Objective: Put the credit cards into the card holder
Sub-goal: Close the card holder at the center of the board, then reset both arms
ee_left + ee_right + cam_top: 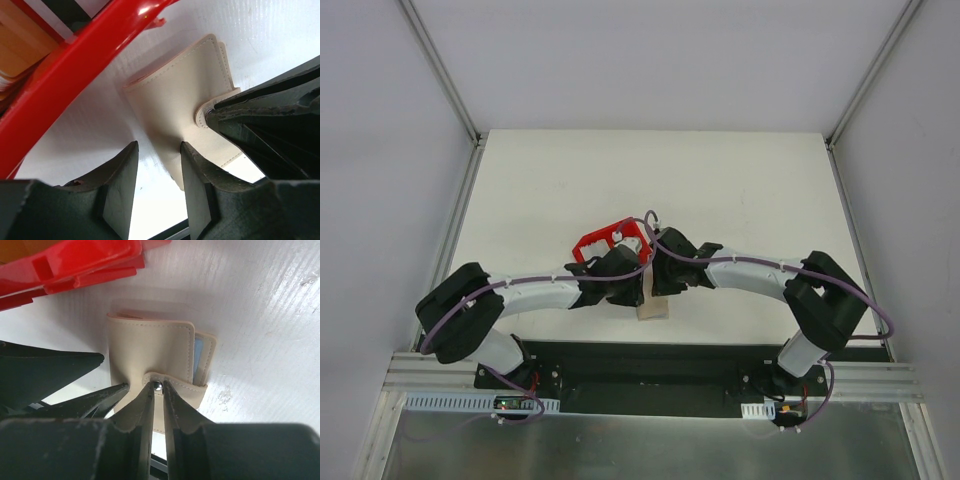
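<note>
The tan card holder (150, 350) lies folded shut on the white table, partly hidden under both wrists in the top view (653, 308). My right gripper (158, 385) has its jaws nearly together, tips either side of the round snap stud on the closing tab. My left gripper (159, 146) stands open just beside the card holder (175, 95); its right finger (200, 170) touches the holder's near edge, with bare table between the fingers. A pale blue strip (200, 360) shows in the holder's open side. A stack of orange cards is in view in the red bin.
The red plastic bin (592, 243) stands right behind the holder, its rim (75, 65) close to my left gripper and also near my right one (75, 265). Both arms meet in the table's middle. White walls and metal rails border the table.
</note>
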